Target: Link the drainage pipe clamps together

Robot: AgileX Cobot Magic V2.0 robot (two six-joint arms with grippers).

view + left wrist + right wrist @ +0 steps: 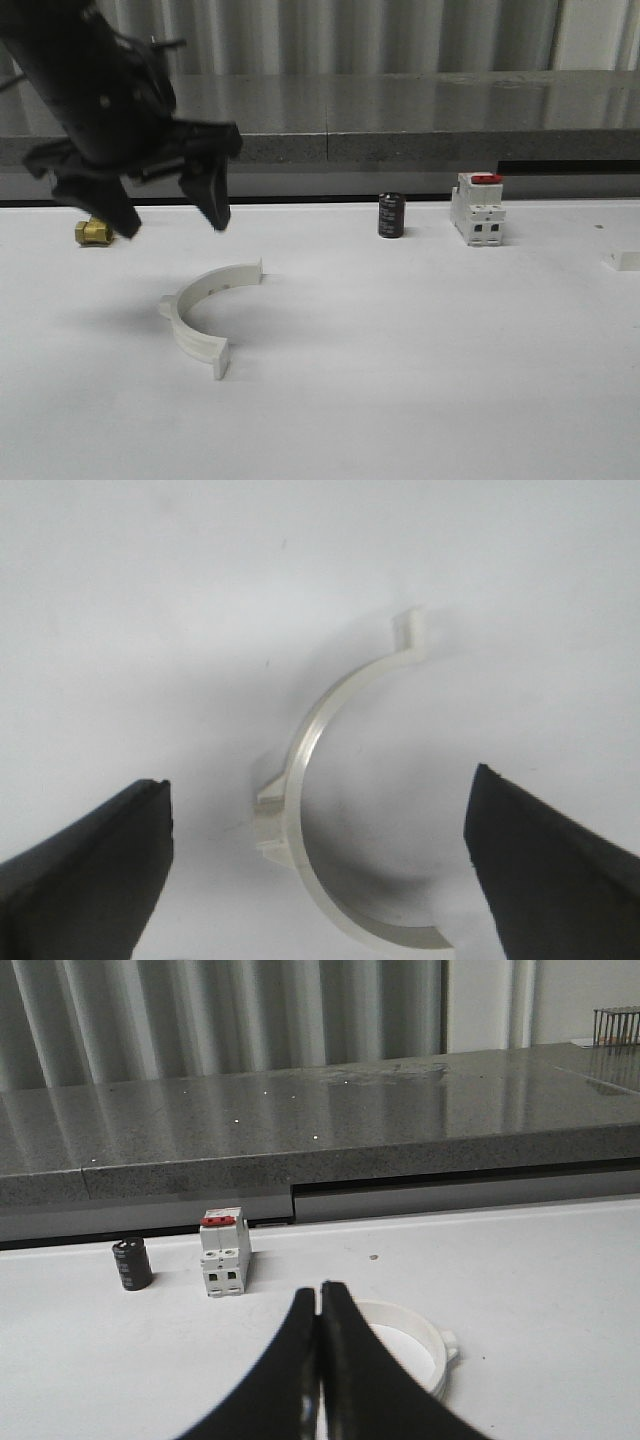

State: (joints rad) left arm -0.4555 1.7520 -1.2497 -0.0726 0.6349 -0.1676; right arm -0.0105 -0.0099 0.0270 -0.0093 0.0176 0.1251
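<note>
One half-ring [205, 312] lies flat on the white table [420, 380], its open side facing right in the front view, and I see its curve and side lug between my left fingers in the left wrist view. Directly above it hangs my left gripper [172, 220], jaws spread wide and holding nothing. My right gripper [320, 1360] has its fingers pressed together with nothing between them; just beyond them lies a white ring-shaped piece [410, 1345], which I take to be the other half-ring, though its near part is hidden so I cannot tell its full shape.

I judge the main risk to be the descent: the piece is thin, smooth and curved, so if I close off-centre a finger may push it sideways and spin it instead of gripping. Catching it at the lug could tilt it. Mating could then fail, because the end tabs would not line up.

Further back stand a black cylinder [391, 215], a white breaker with a red top [477, 208] and a brass fitting [94, 232], all well apart from the work
</note>
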